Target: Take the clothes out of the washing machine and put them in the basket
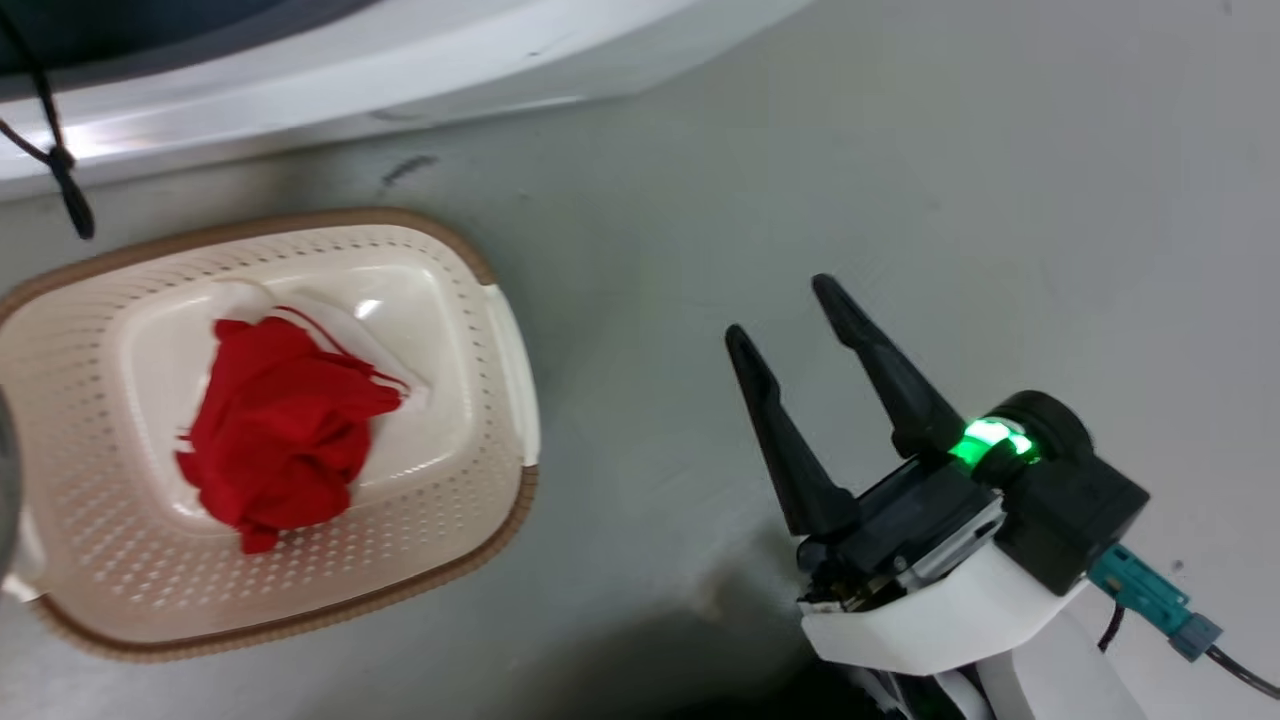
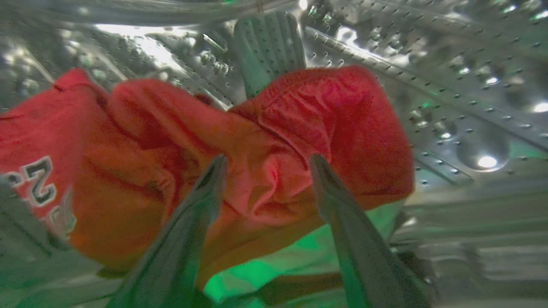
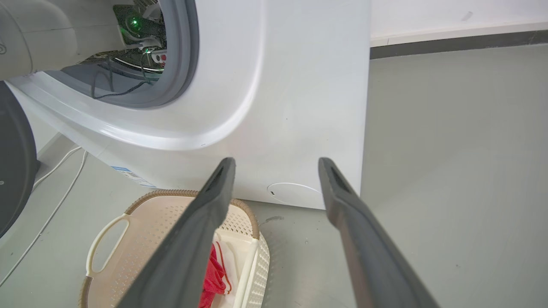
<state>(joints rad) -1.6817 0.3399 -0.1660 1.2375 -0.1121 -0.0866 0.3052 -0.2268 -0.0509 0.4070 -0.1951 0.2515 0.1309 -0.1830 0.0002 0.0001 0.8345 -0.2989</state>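
Note:
Inside the steel drum (image 2: 449, 64) of the washing machine (image 3: 274, 107) lies a red garment (image 2: 239, 149) with white lettering. My left gripper (image 2: 265, 164) is open, its fingers on either side of a fold of that cloth. The left forearm (image 3: 38, 34) reaches into the grey-rimmed porthole (image 3: 184, 72). A crumpled red and white garment (image 1: 280, 430) lies in the cream basket (image 1: 100, 570) on the floor in front of the machine. My right gripper (image 1: 785, 310) hovers open and empty over the floor, right of the basket (image 3: 150, 231).
Grey floor (image 1: 950, 200) spreads to the right of the basket and machine. The dark door (image 3: 13, 167) stands open at the left of the machine. White cables (image 3: 51, 179) trail on the floor beside it. A skirting line (image 3: 454, 49) marks the wall behind.

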